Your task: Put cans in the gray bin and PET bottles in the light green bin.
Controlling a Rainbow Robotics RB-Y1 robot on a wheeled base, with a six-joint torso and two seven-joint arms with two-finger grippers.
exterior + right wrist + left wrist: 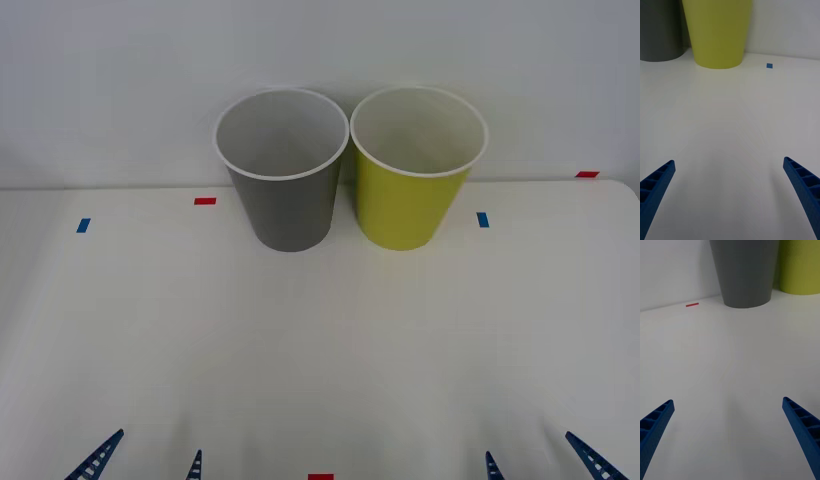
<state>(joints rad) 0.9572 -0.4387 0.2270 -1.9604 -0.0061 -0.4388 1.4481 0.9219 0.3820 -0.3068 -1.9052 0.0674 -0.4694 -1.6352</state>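
- Bins first: the gray bin (pixel 283 170) and the light green bin (pixel 415 170) stand upright side by side at the far edge of the white table (pixel 320 350), against the wall, rims almost touching.
- Left gripper (pixel 146 460) sits low at the near edge of the table, its blue ribbed fingers (pixel 655 423) spread wide apart and holding nothing.
- From this gripper, the gray bin is straight ahead and well apart; the green bin lies ahead and off toward the other arm.
- Right gripper (pixel 541 458) mirrors it at the near edge, fingers (pixel 803 180) likewise spread wide and empty.
- From this gripper, the green bin is ahead and well apart, the gray bin just beyond it on the inner side.
- Small tape marks lie on the table: a red one (pixel 205 201) beside the gray bin, a blue one (pixel 483 219) beside the green bin, another red one (pixel 320 477) between the two grippers.
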